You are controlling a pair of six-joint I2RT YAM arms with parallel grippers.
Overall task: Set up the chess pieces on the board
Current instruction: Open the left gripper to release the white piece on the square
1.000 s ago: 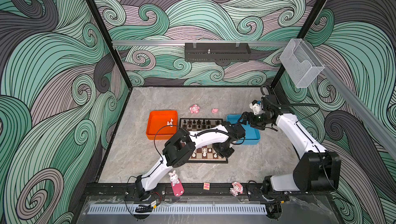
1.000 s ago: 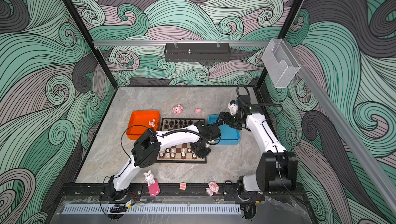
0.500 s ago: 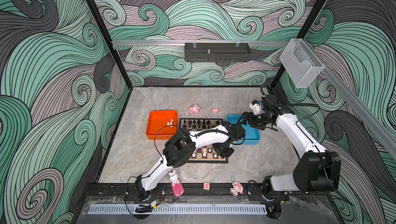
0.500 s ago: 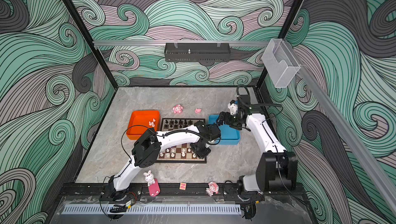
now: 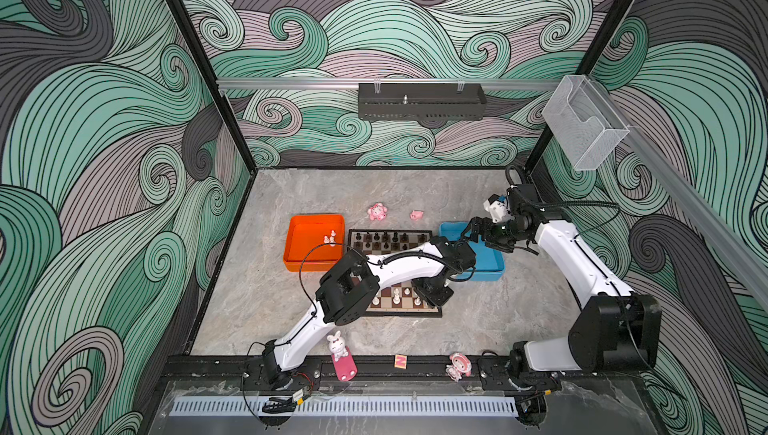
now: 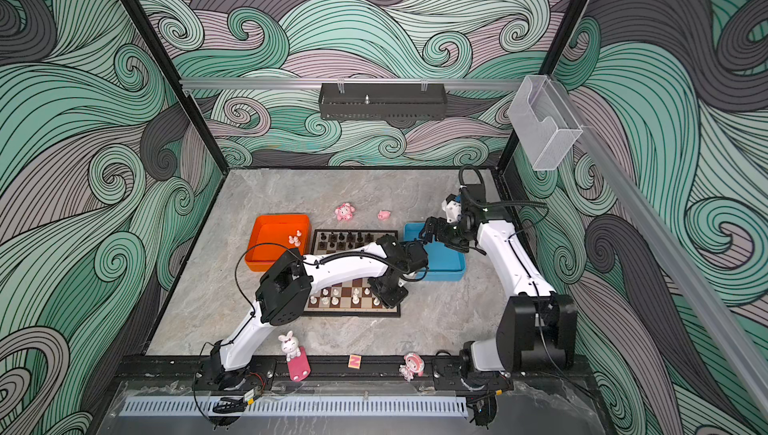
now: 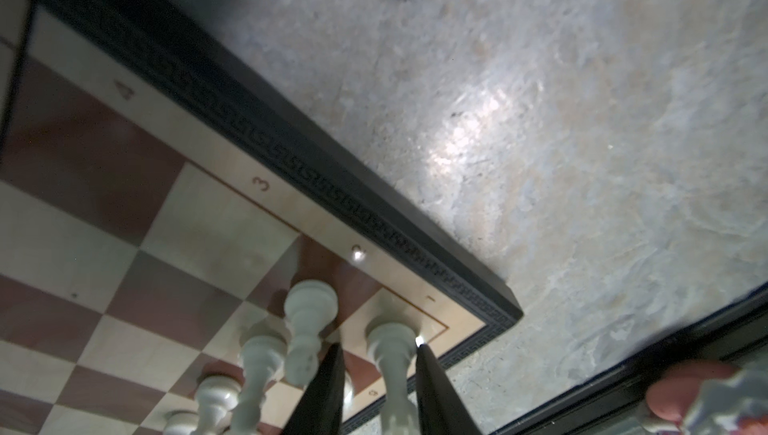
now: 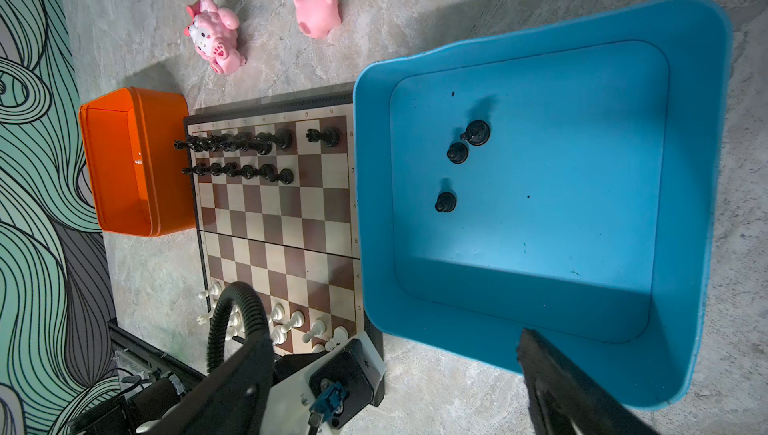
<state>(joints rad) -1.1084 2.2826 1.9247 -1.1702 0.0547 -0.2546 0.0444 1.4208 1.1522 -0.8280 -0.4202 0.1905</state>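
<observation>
The board (image 5: 399, 312) lies mid-table, with black chess pieces (image 5: 386, 239) on its far rows and white ones (image 5: 397, 298) on its near rows. My left gripper (image 7: 377, 347) hangs over the board's near right corner, its jaws a little open. A white piece (image 7: 390, 341) stands on the corner square between them, with a gap to one finger. My right gripper (image 5: 473, 231) hovers open over the blue tray (image 8: 361, 204), holding nothing; both fingers show in the right wrist view. Three black pieces (image 8: 457, 152) lie in that tray. A few white pieces (image 5: 329, 238) remain in the orange tray (image 5: 299, 246).
Two pink toys (image 5: 377, 211) (image 5: 416, 215) lie behind the board. A bunny figurine (image 5: 338, 345), a small block (image 5: 400, 361) and a pink doll (image 5: 459, 366) sit at the front rail. The left arm stretches across the board's middle.
The left jaws have parted slightly around the white piece at the board's corner. Both arms have stayed nearly still.
</observation>
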